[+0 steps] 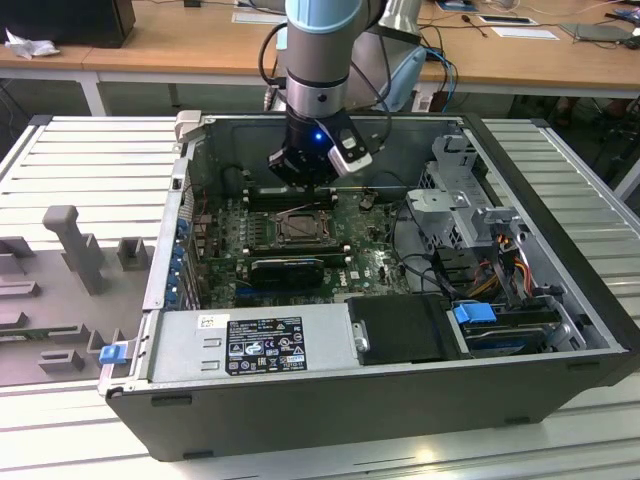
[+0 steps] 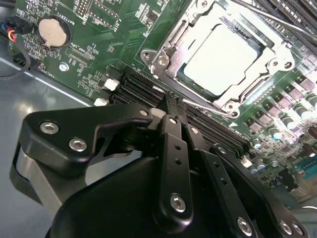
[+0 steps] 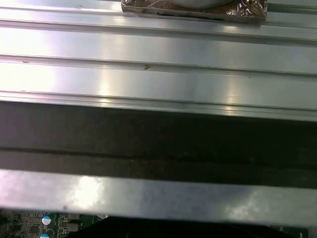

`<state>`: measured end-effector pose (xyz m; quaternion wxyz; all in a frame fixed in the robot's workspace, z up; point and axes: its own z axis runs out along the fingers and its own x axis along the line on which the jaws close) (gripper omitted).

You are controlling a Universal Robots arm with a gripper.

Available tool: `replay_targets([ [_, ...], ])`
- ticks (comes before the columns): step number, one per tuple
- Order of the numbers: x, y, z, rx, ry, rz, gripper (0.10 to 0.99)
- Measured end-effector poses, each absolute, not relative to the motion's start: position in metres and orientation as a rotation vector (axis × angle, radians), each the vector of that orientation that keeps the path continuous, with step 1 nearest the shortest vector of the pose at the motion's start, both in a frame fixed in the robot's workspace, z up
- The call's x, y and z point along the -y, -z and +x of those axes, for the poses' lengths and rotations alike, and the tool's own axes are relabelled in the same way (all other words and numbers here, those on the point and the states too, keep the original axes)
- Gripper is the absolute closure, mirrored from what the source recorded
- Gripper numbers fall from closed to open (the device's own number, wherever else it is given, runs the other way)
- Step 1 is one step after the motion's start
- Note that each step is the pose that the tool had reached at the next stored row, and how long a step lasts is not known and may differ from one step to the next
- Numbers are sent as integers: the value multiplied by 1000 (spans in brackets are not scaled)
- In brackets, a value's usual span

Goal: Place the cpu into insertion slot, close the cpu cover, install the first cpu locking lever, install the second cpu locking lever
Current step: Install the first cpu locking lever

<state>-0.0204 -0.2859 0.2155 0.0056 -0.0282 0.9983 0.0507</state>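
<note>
The cpu point(image 2: 223, 57), pale silvery-grey, lies in the insertion slot point(image 1: 300, 228) on the green board. The silvery cpu cover point(image 2: 171, 42) lies down flat around it as a frame. A thin metal rod point(image 2: 267, 19) runs past the socket's far side. In the second wrist view my gripper point(image 2: 179, 113) is shut, its black fingers point(image 2: 171, 130) pressed together with nothing visible between them. Their tips hover over the black memory slots point(image 2: 143, 89) right beside the socket's corner. In the exterior view the gripper point(image 1: 300, 178) hangs just above the socket's far edge, inside the open computer case.
A coin battery point(image 2: 52, 32) sits on the board away from the socket. A black card point(image 1: 290, 268), the power supply point(image 1: 250, 345) and a drive cage point(image 1: 455, 200) crowd the case. The case wall point(image 3: 158, 144) and ribbed metal table point(image 3: 158, 74) surround it. Grey fixtures point(image 1: 70, 240) stand on the exterior view's left.
</note>
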Motion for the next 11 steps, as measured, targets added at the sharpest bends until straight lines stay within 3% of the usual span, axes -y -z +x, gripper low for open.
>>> replay_targets([
  [11, 287, -208, -18, -3125, -159, -73, 980],
])
